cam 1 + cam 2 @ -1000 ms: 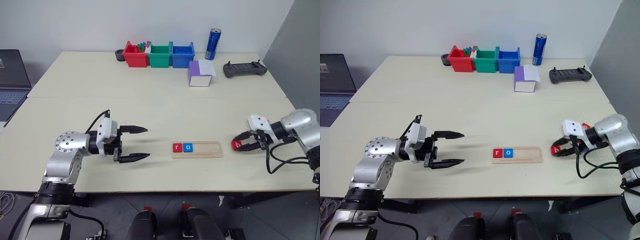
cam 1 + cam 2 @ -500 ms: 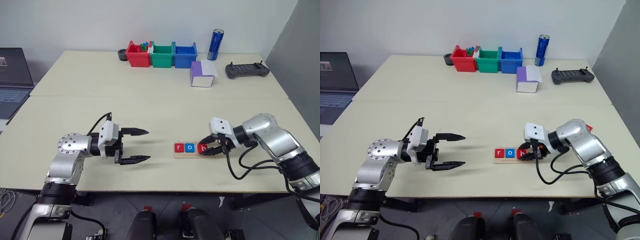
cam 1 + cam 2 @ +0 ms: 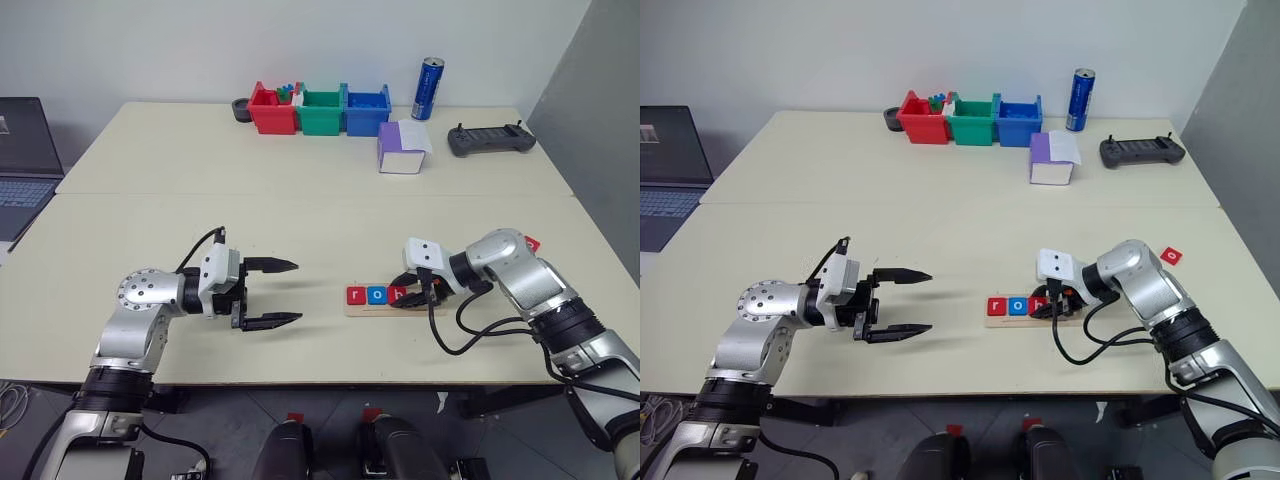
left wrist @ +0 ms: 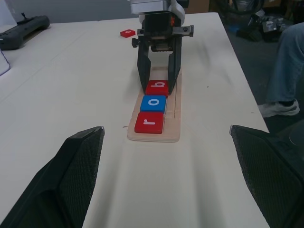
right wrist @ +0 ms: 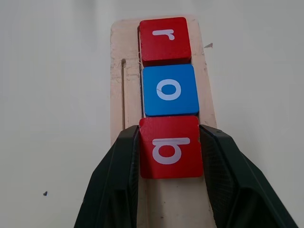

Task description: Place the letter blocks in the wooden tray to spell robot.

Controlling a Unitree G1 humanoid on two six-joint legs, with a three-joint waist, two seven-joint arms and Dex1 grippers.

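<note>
Right gripper (image 5: 168, 159) is clamped on the red "b" block (image 5: 170, 147), one black finger pressed against each side of the tile, and it holds that tile down in the wooden tray (image 4: 154, 135). The "b" sits touching the blue "o" block (image 5: 169, 90), which in turn touches the red "r" block (image 5: 164, 40) at the tray's end nearest the robot's left side. The three tiles form one straight row in the groove, and the rest of the tray beyond the "b" lies under the gripper.

The tray lies on the table (image 3: 300, 215) near the front edge, a little right of the middle. Another red block (image 3: 1172, 255) lies flat on the table surface, well apart from the tray and toward the right edge.

Left gripper (image 3: 282, 293) hovers above the table near the front edge, left of the tray and well apart from it, its fingers spread wide with nothing between them, pointing toward the tray.

Along the far edge stand a red bin (image 3: 269, 109), a green bin (image 3: 321, 110) and a blue bin (image 3: 365, 110) side by side, touching one another. A blue can (image 3: 427, 88) stands upright just beside the blue bin. A purple and white box (image 3: 402, 147) lies in front of the can, and a black controller (image 3: 490, 140) lies near the far right corner.
</note>
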